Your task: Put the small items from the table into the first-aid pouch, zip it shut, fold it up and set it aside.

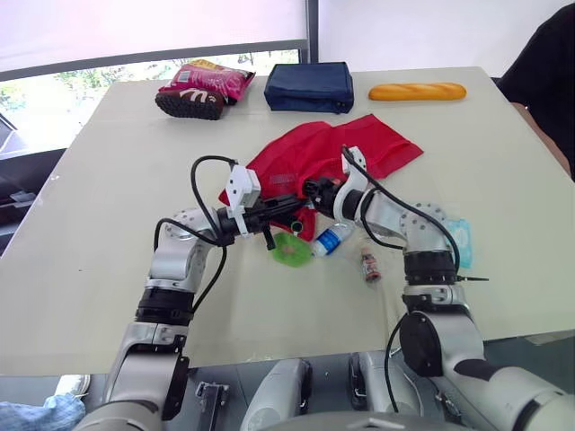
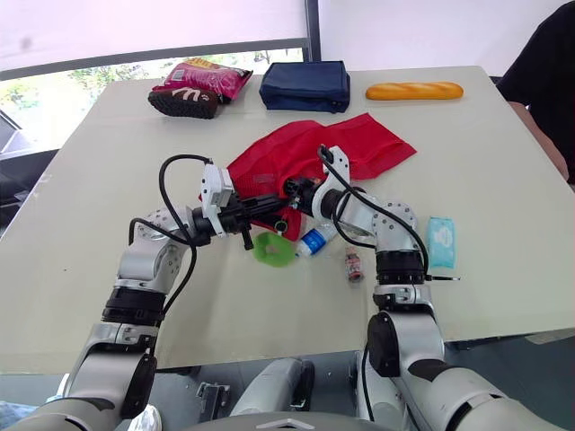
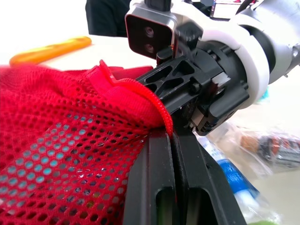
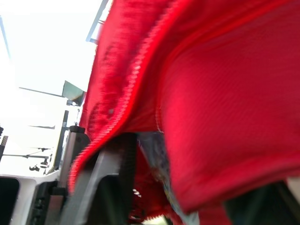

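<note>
Red mesh first-aid pouch lies spread near the middle of the pale table. Both grippers meet at its 6 o'clock edge, the side nearest the robot.

Left gripper is closed tight, fingers pressed together, pinching the pouch's zipper edge, which is lifted a bit off the table. Right gripper is at the same edge, tip to tip with the left one and touching the red fabric; cannot tell whether it actually grips.

Loose items lie outside the pouch, on the table:
- green round roll, just below the left gripper, at 6 o'clock from the pouch
- small clear bottle with blue label, beside the roll, lying down
- small dark vial in clear wrap, at 5 o'clock
- light blue flat packet, at 4 o'clock, near the table's edge

Far side of the table, well apart from the pouch:
- navy zipped case, at 12 o'clock
- yellow bread loaf, at 1 o'clock
- pink snack bag, at 11 o'clock
</note>
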You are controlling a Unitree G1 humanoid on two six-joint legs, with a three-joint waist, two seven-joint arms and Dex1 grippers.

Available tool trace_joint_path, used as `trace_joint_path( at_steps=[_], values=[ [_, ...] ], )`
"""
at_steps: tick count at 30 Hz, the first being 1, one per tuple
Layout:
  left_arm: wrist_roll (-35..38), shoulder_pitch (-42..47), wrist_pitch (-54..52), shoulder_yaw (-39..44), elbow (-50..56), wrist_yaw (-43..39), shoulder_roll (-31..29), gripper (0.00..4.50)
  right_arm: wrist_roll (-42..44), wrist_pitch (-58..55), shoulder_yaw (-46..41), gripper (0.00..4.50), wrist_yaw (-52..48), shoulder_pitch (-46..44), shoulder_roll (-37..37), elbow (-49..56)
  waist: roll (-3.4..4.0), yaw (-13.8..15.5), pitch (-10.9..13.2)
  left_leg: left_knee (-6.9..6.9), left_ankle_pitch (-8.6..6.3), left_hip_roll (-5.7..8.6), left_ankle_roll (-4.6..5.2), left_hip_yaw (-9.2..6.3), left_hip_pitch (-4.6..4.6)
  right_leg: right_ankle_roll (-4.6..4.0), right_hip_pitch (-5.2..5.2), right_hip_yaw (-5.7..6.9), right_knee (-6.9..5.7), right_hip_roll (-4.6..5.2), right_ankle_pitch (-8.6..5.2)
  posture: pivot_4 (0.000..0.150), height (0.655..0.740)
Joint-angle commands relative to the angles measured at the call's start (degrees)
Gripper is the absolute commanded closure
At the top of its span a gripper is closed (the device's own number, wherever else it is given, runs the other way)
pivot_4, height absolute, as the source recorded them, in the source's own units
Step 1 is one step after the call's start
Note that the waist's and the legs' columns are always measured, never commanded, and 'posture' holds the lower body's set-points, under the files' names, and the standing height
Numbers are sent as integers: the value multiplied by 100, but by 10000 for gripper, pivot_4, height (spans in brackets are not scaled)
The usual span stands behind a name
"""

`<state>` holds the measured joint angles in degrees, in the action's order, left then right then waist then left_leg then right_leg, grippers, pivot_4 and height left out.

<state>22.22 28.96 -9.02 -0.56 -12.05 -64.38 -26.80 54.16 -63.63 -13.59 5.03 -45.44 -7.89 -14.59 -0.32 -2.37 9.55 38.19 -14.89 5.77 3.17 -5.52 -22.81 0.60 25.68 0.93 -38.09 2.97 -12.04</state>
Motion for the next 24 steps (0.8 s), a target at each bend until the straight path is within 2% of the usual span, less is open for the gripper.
trace_joint_path(
  at_steps=[1,9,18,24],
  values=[
    [42,109,63,49,147,16,10,45000,155,-525,547,18386,-328,263,-471,328,0,-2,0,0,0,0,0,0,0,0,0,0,0,0,0,1500,7395],
    [-51,153,155,214,-68,-46,-131,45000,-149,-889,592,18386,-643,398,145,582,0,5,0,0,0,0,0,0,0,0,0,-1,0,-1,0,1500,7395],
    [83,205,53,353,-34,-3,-143,45000,-627,-714,565,18386,-722,337,241,630,0,5,0,0,0,-1,0,0,1,0,1,-1,0,-2,0,1500,7395],
    [46,166,51,372,-22,-5,-209,45000,-772,-712,788,18386,-1194,407,421,858,0,7,0,1,0,-1,0,1,0,2,0,-2,1,-1,1,1500,7395]
  ],
)
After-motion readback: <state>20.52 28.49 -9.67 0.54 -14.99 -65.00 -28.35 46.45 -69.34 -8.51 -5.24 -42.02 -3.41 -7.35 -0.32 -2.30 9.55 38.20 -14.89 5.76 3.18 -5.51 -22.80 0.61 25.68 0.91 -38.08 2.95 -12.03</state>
